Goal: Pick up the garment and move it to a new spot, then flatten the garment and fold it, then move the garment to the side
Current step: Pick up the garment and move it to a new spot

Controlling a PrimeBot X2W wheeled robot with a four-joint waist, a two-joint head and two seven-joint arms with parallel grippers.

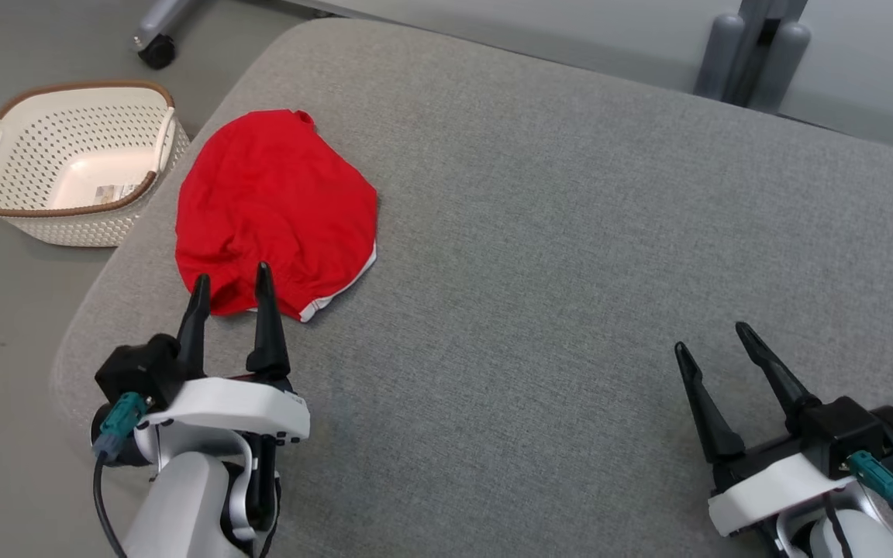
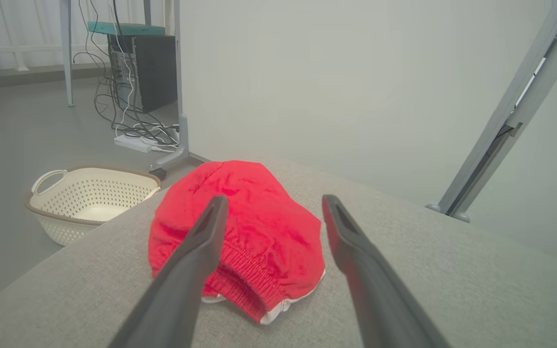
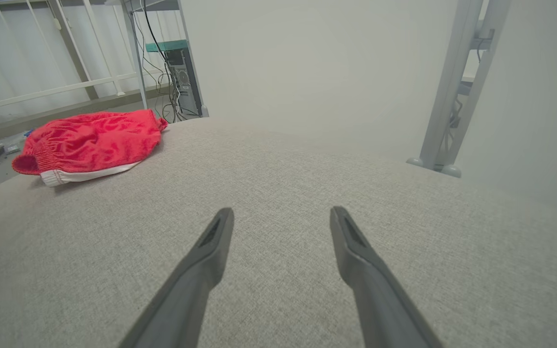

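The garment (image 1: 276,209) before me is red cloth, soft and matt, with a ribbed elastic band and a white trim. It lies on a padded top (image 1: 570,232) covered in grey woven fabric with a fine, slightly rough weave. My left gripper (image 1: 232,273) and right gripper (image 1: 710,336) have dark matt plastic fingers set in smooth, faintly glossy white shells, and the basket (image 1: 90,229) is cream perforated plastic with a brown rim.

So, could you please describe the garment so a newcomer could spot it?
Start at the big grey cushion. Near its left edge, just ahead of the left gripper, lies the garment. Unlike the cream basket nearby, it is bright red with a white hem.
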